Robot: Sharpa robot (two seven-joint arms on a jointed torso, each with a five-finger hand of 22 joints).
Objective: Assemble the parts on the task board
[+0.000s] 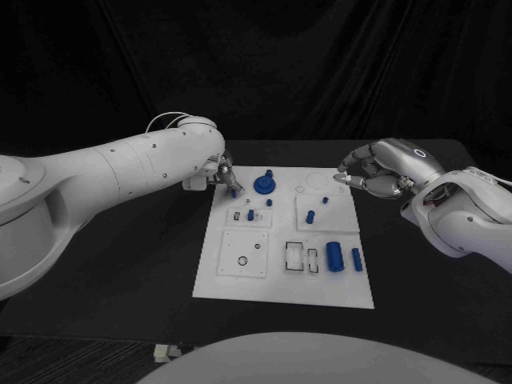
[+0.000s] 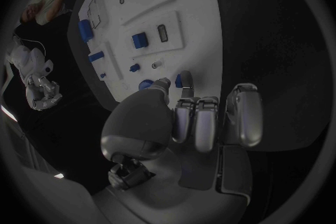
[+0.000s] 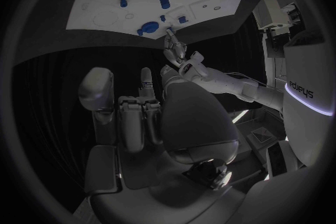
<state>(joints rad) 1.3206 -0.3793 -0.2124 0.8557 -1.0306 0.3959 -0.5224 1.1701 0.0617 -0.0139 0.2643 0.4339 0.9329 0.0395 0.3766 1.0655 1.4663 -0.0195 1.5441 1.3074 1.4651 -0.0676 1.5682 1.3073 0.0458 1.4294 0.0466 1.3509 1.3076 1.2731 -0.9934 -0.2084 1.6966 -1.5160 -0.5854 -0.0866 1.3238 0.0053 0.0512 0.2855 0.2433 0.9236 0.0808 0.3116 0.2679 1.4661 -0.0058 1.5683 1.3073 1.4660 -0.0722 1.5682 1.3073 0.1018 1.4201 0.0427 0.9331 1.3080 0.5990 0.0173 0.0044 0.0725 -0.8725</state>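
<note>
Head view: the left hand [image 1: 219,178] reaches over the task board's [image 1: 282,280] far left corner, fingers either side of a small blue part [image 1: 232,190]; the right hand [image 1: 378,172] hovers off the far right corner — fingers curled, empty. Left wrist view: fingertips [image 2: 183,85] stand either side of that part — beside the round blue part [image 2: 145,84].

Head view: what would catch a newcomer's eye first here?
First the white task board in the middle of the black table, dotted with small blue parts. Then the two silver hands at its far end: the left hand with its fingers either side of a small blue piece at the far left corner, the right hand curled, beyond the far right corner.
</note>
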